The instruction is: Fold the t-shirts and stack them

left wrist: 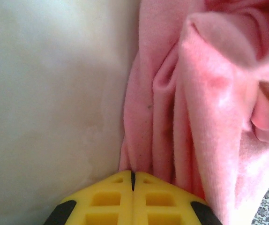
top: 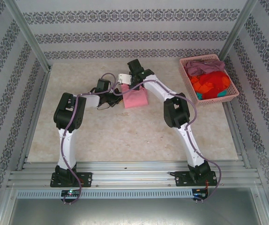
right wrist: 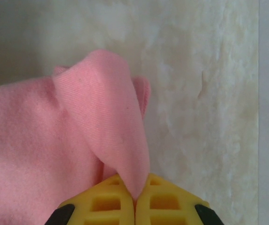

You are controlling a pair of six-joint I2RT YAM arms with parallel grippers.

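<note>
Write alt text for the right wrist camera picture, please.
The right gripper, yellow jaws closed, pinches a raised fold of the light pink t-shirt, which bunches across the left side. The pale mottled table lies to the right.

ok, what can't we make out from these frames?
- Top view: far edge of the pink t-shirt, hidden under the right arm.
- Wrist views: its outline is cut off by the frame edges, too close to judge the fold.
- Top view: shirts heaped in the basket, too small and overlapped to count.
</note>
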